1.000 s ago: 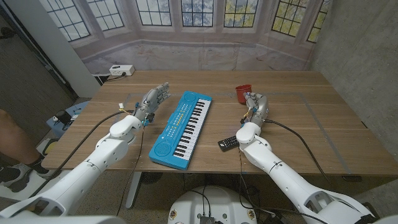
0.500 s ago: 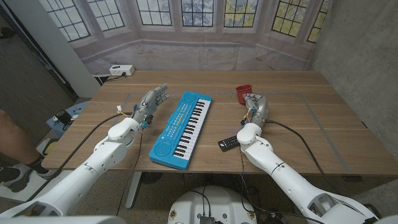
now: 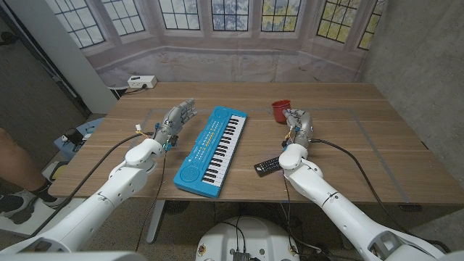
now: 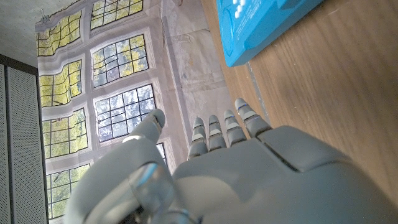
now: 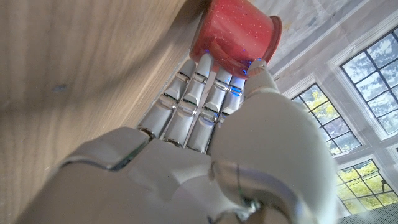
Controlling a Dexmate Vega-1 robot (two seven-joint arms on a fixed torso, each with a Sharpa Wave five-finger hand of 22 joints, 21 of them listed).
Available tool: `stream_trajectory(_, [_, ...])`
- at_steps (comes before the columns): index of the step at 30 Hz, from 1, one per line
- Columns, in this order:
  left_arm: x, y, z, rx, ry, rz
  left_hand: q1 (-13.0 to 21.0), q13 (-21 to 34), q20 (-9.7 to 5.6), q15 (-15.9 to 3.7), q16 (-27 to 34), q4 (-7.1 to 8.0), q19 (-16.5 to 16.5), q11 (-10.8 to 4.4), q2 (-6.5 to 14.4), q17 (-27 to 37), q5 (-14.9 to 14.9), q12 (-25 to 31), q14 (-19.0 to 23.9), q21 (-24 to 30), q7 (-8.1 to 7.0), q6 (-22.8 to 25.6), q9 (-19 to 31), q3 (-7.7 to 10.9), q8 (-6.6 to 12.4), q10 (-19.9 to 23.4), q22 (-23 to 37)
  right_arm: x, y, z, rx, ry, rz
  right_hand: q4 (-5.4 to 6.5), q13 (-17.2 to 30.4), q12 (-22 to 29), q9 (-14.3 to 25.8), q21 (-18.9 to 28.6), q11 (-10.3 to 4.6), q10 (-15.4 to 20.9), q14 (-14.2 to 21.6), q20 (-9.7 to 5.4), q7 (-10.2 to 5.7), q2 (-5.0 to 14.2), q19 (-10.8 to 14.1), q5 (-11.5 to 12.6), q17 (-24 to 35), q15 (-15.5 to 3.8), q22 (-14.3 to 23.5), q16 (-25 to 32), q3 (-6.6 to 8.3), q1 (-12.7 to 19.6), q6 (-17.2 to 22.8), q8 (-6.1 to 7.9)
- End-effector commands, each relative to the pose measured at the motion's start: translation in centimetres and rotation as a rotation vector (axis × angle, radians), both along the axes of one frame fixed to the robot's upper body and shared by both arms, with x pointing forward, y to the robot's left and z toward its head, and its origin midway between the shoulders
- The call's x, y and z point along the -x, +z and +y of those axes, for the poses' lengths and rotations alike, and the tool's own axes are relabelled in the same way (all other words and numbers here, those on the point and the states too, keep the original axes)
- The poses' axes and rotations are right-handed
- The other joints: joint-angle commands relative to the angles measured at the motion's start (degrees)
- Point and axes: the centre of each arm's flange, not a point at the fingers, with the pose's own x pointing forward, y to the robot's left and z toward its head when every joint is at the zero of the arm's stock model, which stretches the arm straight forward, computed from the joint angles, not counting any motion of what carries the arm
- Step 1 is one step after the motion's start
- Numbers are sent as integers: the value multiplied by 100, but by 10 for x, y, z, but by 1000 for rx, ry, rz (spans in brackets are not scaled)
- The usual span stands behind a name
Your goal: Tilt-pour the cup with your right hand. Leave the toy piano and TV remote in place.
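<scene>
A red cup stands upright on the wooden table, right of the piano's far end. My right hand is just behind it with its fingers closed on the handle. In the right wrist view the fingertips touch the wall of the cup, the thumb lies close beside it, and the right hand holds the cup by its handle. The blue toy piano lies at the table's middle, and the black TV remote lies by my right wrist. My left hand stands open left of the piano.
In the left wrist view my left hand has straight fingers over bare wood, with a corner of the piano beyond. A white power strip lies off the table's far left corner. A person's leg shows at the left edge.
My right hand is still at the cup, and the cup has shifted slightly to the left. The left hand, piano and remote stay put.
</scene>
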Motion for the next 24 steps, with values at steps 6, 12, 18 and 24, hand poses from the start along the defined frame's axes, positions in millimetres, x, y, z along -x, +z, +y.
stream_trajectory(6, [2, -2, -3, -10, -15, 5, 68, 19, 0, -8, -8, 11, 22, 39, -13, 25, 25, -4, 56, -11, 25, 66, 26, 28, 12, 30, 7, 8, -3, -4, 46, 31, 45, -24, -11, -60, 5, -3, -9, -77, -91, -252, -17, -79, -59, 43, 10, -560, 13, -46, -58, -59, -109, -38])
stream_trajectory(12, [0, -4, -3, -9, -20, 10, 70, 19, 4, -8, -9, 9, 22, 32, -11, 25, 26, -2, 58, -12, 34, 87, 26, 30, 18, 35, 7, 9, -4, -6, 69, 43, 71, -15, -36, -133, -7, -24, 26, -201, -208, -213, -2, -117, -131, 59, 24, -517, 12, -93, -88, -117, -225, -87])
stream_trajectory(18, [-1, -6, -3, -7, -21, 16, 73, 19, 5, -11, -10, 7, 22, 42, -11, 24, 26, -3, 57, -12, 43, 112, 26, 31, 26, 34, 7, 9, -3, -9, 88, 59, 92, 6, -80, -294, -24, -31, 97, -502, -330, -160, 23, -185, -191, 97, 22, -504, 9, -171, -134, -230, -502, -177])
stream_trajectory(24, [-1, -5, -3, -2, -19, 18, 75, 19, 7, -5, -10, 6, 20, 46, -8, 25, 26, -3, 56, -12, 62, 126, 26, 29, 27, 34, 7, 8, -1, -13, 102, 69, 102, 10, -115, -424, -35, -36, 166, -743, -460, -116, 94, -248, -245, 131, -5, -412, 8, -260, -163, -303, -735, -229])
